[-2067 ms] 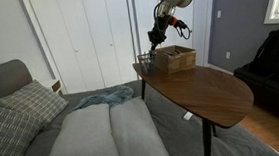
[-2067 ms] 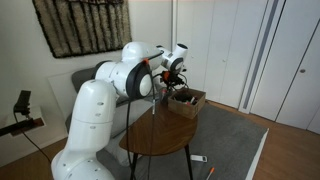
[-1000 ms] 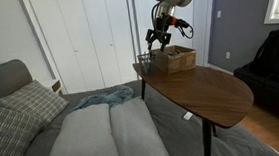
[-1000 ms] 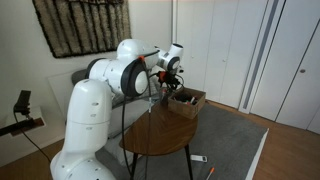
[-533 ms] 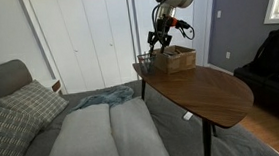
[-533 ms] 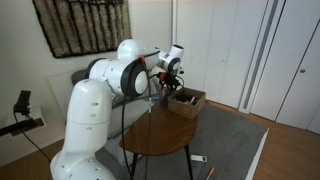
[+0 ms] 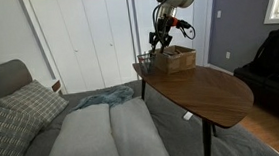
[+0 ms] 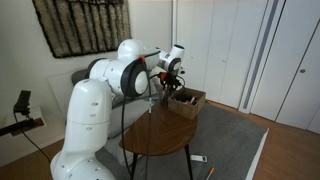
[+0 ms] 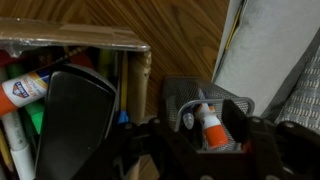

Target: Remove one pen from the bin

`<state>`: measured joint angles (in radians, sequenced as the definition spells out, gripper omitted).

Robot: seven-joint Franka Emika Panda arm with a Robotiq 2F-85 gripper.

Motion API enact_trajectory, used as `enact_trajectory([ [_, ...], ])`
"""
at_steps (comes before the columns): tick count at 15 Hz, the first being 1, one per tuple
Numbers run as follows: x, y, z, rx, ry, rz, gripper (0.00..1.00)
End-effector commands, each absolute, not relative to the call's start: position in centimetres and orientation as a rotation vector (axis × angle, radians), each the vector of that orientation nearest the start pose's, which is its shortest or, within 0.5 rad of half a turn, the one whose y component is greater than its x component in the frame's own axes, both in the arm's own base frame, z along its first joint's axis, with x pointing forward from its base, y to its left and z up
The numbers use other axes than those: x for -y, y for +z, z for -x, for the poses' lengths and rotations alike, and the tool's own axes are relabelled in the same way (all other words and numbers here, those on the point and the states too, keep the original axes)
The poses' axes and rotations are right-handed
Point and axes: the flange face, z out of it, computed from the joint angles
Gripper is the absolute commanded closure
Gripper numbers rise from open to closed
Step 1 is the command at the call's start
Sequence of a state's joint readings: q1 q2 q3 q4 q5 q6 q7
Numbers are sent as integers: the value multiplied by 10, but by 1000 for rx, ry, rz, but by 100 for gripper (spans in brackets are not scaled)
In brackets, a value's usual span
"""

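- Cardboard, tan — box (image 9: 70, 38) at the upper left of the wrist view, open at the top and crowded with markers and a white labelled tube (image 9: 25, 90). In both exterior views it stands at the far end of the table (image 7: 176, 58) (image 8: 187, 100).
- Wire mesh, black: mesh bin (image 9: 180, 95), just beside the box on the wood. A white stick with an orange band (image 9: 210, 125) stands inside it.
- Claw: my gripper (image 7: 158, 43) (image 8: 170, 82) hangs over the box and the bin, close above them. In the wrist view (image 9: 175, 140) my fingers are spread. One broad dark object (image 9: 78, 120) lies across the box's contents, and my fingers sit at the lower right. I see nothing pinched between them.
- Pen — I cannot single it out. It is too thin to show in the exterior views, and in the wrist view the dark slivers along the box's inner edge are too blurred to name.
- Wood, brown: oval table (image 7: 206, 93) (image 8: 160, 140) on dark legs.
- Surroundings: grey couch (image 7: 104, 136), plaid pillow (image 7: 16, 106) and white doors (image 7: 86, 32).
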<state>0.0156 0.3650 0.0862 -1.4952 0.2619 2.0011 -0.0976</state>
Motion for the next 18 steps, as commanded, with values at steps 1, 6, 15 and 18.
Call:
enact_trajectory([
  [1, -78, 482, -677, 124, -246, 2860, 48],
  [6, -80, 482, -680, 121, -280, 2864, 56],
  [15, -83, 471, -676, 126, -234, 2888, 56],
  [18, -84, 473, -676, 127, -247, 2888, 64],
])
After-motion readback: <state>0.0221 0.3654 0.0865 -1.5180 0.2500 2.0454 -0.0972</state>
